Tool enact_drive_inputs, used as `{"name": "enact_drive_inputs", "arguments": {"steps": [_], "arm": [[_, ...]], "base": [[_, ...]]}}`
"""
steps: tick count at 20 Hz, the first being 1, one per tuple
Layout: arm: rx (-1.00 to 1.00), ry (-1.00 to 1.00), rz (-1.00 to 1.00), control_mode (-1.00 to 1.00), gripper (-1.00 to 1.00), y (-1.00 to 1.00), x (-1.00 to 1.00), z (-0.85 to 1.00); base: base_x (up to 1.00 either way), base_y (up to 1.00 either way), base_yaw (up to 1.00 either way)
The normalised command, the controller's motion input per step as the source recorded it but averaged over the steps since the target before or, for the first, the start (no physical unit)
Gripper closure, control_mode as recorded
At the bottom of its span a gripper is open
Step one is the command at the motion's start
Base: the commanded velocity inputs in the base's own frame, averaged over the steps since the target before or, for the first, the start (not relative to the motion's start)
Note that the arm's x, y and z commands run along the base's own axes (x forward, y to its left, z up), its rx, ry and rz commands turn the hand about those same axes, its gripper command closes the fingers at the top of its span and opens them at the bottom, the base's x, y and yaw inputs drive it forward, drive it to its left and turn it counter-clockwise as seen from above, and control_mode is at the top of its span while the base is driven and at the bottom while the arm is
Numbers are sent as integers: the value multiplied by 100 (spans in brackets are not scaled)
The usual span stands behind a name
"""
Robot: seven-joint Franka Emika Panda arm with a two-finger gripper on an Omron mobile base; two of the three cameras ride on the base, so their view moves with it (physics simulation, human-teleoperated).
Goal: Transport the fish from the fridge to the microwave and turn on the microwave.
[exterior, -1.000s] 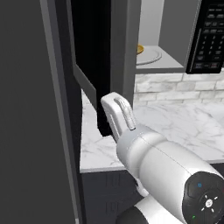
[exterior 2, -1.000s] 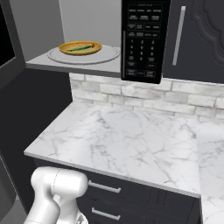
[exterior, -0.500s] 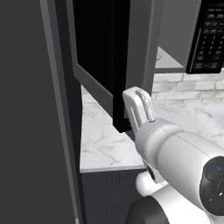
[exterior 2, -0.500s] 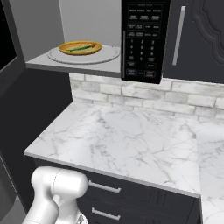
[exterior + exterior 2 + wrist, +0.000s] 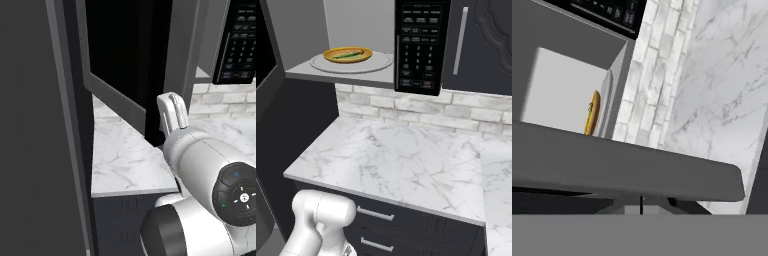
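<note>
You have the fish [image 5: 349, 55] lying on an orange-rimmed plate [image 5: 336, 57] on the round turntable [image 5: 378, 63] inside the open microwave [image 5: 421, 45]. Its long axis runs left to right across the plate, a little slanted; which end is the head is too small to tell. The microwave door [image 5: 127, 60] stands swung out at the left, its lower edge just beside the white arm [image 5: 200, 165] in the left base view. In the hand view the door's grey edge [image 5: 627, 167] spans the frame close ahead, with the plate seen edge-on beyond it. The marble desk [image 5: 406, 165] below lies bare and broad, its near edge above dark drawers [image 5: 376, 215]. The tool [image 5: 172, 111] sits by the door's corner; you cannot tell whether its fingers are spread or pressed together.
</note>
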Motion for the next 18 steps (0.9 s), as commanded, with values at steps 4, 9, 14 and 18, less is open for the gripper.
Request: {"name": "enact_drive_inputs", "arguments": {"steps": [4, 9, 14, 18], "arm": [[0, 0, -10, -100, 100, -39, 44, 0], [0, -4, -3, -100, 100, -27, 47, 0], [0, -6, 0, -100, 100, -19, 43, 0], [0, -1, 0, -100, 100, -19, 54, 0]], "base": [[0, 0, 0], [0, 0, 0], [0, 0, 0], [0, 0, 0]]}}
